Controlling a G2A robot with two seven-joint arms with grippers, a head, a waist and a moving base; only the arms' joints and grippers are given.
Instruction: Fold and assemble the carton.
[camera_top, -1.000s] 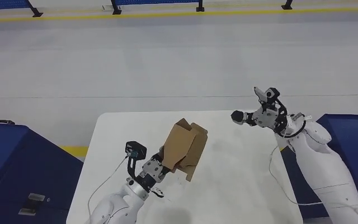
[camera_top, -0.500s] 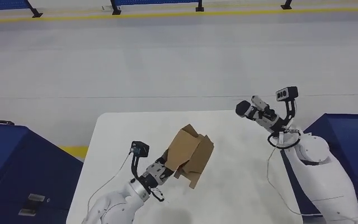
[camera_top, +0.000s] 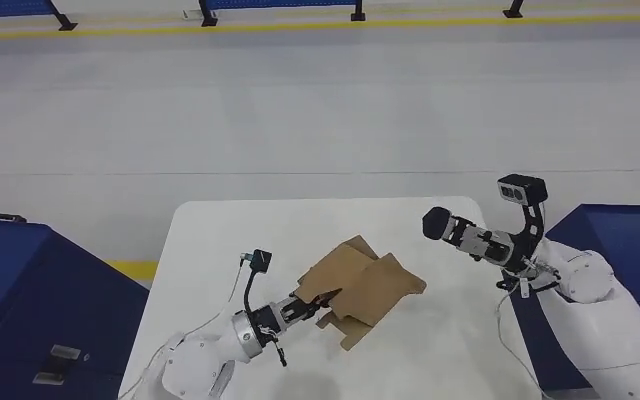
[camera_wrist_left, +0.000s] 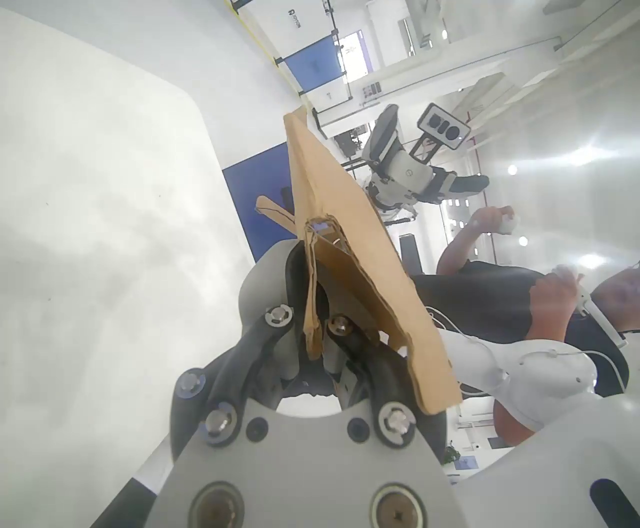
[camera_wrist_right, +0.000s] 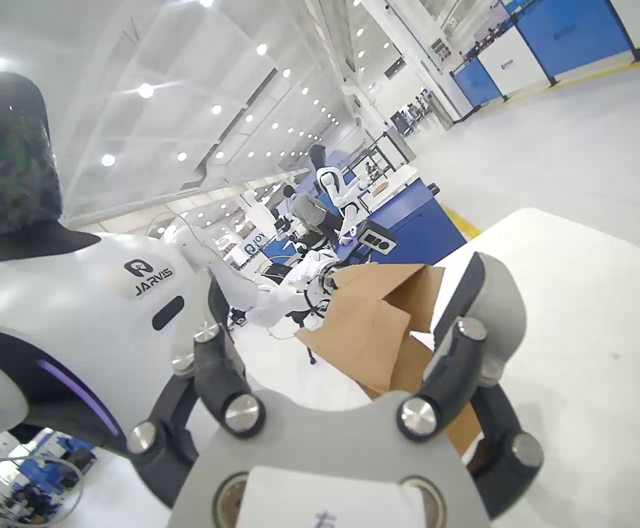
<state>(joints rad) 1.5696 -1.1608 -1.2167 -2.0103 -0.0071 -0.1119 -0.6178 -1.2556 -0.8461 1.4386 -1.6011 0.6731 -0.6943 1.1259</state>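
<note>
My left gripper (camera_top: 318, 298) is held well above the near half of the table (camera_top: 215, 240), and its fingers (camera_wrist_left: 265, 290) are pressed together on a thin edge of the carton (camera_top: 368, 288), pinching the doubled cardboard between them. From my left wrist the carton (camera_wrist_left: 345, 235) rises away from the pinch as a flat brown sheet seen nearly edge-on, its torn corrugated rim just above my knuckles. From above, the carton is over the middle of the table's near half, partly opened and tipped, with its panels splayed at different angles. One pointed corner reaches toward my right side, and a small flap hangs at the edge nearest me. My right gripper (camera_top: 437, 222) hangs over the far right corner of the table, well apart from the carton and aimed toward it; its fingers are spread wide with nothing between them. From my right wrist one grey finger (camera_wrist_right: 480, 295) stands out to the side, and the carton (camera_wrist_right: 375, 310) shows farther off beyond the gap, with my left arm behind it. The white tabletop (camera_wrist_right: 575, 300) runs past that finger. A blue cabinet (camera_top: 60, 290) stands beside the table on my left; another blue cabinet (camera_top: 605, 215) stands on my right, behind my right arm. Beyond the table the pale floor stretches to a yellow line (camera_top: 300, 25).
</note>
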